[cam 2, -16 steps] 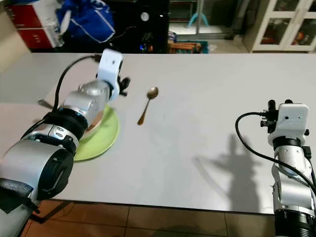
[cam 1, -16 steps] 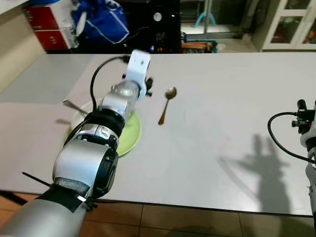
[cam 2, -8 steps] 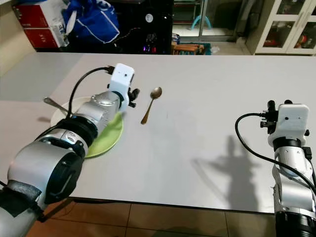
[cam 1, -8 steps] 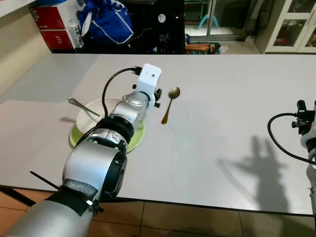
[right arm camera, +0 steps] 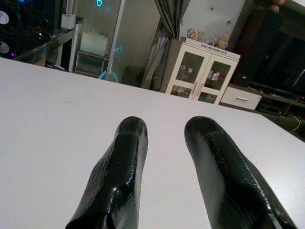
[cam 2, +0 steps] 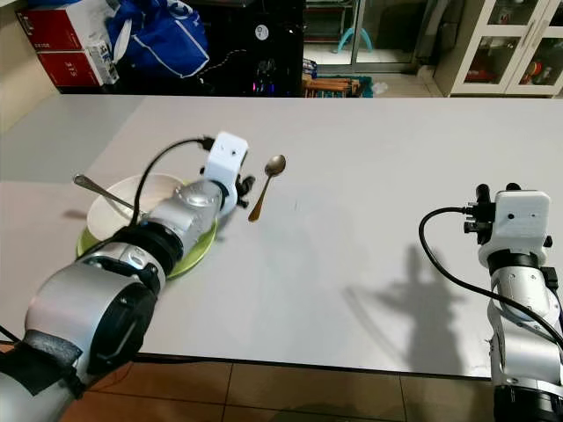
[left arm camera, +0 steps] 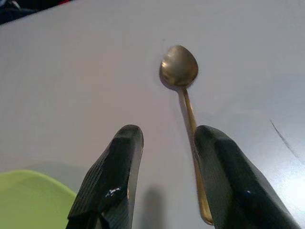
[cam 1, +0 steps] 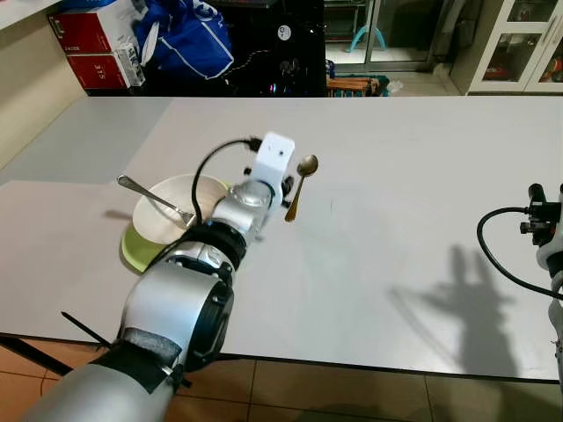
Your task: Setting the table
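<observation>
— Where is the spoon (cam 1: 299, 183) now?

— It lies flat on the grey bench (cam 1: 396, 202), a little left of the middle of the head view. The bowl of the spoon points to the far edge of the bench and the handle runs back toward the camera.

— And the left pincer (left arm camera: 164, 143)?

— In the wrist view its two black fingers (left arm camera: 112, 181) stand apart, with a clear gap, and they hold nothing. The handle of the spoon passes just beside the inner edge of one finger, in the lower right part of that picture, and its end shows there. The round end of the spoon lies beyond the fingertips, in the upper middle. I cannot tell if the finger touches the handle.

— What is near?

— A white bowl (cam 1: 167, 207) stands on a light green plate (cam 1: 141, 255), at the left of the head view, with a metal fork (cam 1: 154, 200) leaning in it. The left arm reaches over the plate's right edge. A corner of the plate shows in the lower left of the wrist view.

— The right pincer (right arm camera: 164, 143)?

— It hangs at the right edge of the bench, well apart from the spoon. Its fingers are open with a moderate gap and carry nothing.
</observation>
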